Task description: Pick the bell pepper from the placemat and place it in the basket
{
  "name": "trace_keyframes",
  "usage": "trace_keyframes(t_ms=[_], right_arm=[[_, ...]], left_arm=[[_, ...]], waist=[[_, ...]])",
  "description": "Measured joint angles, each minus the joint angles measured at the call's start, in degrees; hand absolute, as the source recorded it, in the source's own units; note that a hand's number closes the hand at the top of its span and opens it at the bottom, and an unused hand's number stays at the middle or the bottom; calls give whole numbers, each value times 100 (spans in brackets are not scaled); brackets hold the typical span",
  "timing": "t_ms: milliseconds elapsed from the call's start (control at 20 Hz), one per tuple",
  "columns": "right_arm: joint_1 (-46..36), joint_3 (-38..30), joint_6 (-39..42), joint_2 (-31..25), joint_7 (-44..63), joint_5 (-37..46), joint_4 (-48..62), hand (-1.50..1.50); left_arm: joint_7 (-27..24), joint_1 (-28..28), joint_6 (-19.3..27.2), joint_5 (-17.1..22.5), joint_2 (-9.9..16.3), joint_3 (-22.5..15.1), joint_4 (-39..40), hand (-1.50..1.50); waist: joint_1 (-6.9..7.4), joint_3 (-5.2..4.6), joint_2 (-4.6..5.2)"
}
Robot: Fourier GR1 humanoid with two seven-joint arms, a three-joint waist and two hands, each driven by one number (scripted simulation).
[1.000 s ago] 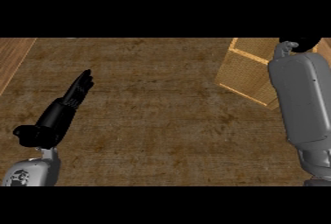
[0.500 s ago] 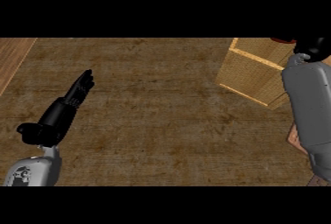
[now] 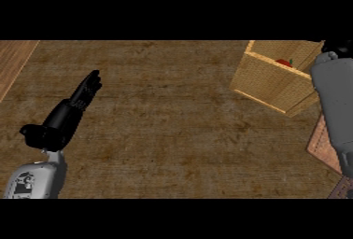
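Sitting inside the basket point(image 3: 269, 79) already, bell pepper point(image 3: 284, 62) just left of the right hand point(image 3: 338, 45), fingers impossible to tell. Left hand point(image 3: 76, 105) flat and straight-fingered, far across the bench point(image 3: 172, 140).

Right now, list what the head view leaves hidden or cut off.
- Right hand: mostly cut off by the view's top edge; its fingers cannot be read.
- Bell pepper: only a red top shows above the basket wall.
- Placemat: largely hidden behind the right forearm and cut by the right edge.
- Left hand: fully visible, fingers straight.
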Motion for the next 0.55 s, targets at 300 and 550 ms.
trace_keyframes(t_ms=[300, 550], right_arm=[[-90, -326, 89, -139, -640, -744, -119, -150], [-104, -656, 112, -170, -522, -1292, -438, -150]], left_arm=[[92, 280, 13, -19, -41, -67, -329, 0], [130, 321, 4, 2, -28, -42, -420, 0]], waist=[[-3, -1, -14], [-48, -2, -30]])
